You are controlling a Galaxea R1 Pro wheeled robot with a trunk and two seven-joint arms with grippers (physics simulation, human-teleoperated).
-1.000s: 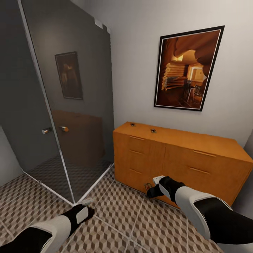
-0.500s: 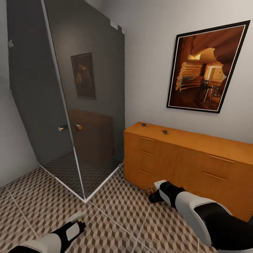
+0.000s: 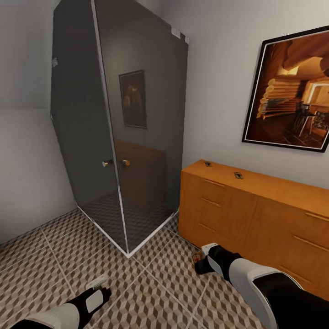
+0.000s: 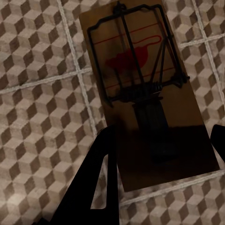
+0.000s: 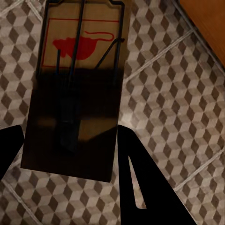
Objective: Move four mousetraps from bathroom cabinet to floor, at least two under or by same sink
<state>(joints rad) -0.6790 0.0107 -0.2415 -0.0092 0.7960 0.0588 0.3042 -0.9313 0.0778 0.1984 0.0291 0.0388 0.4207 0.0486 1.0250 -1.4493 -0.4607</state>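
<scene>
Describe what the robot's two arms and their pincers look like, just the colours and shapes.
Both arms have rounded glossy white shells with black sections toward the body and at the wrist. The left pincer is black with a pale grey-white plate on its upper side; the right pincer is black with a small white block on top. In the wrist views each finger is a flat black tapering blade with a narrow triangular slot.

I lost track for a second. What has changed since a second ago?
The camera has swung left: the shower enclosure, orange cabinet and painting slid rightward in view. Nothing was let go: the left gripper and right gripper each still hold a mousetrap over the tiled floor.
</scene>
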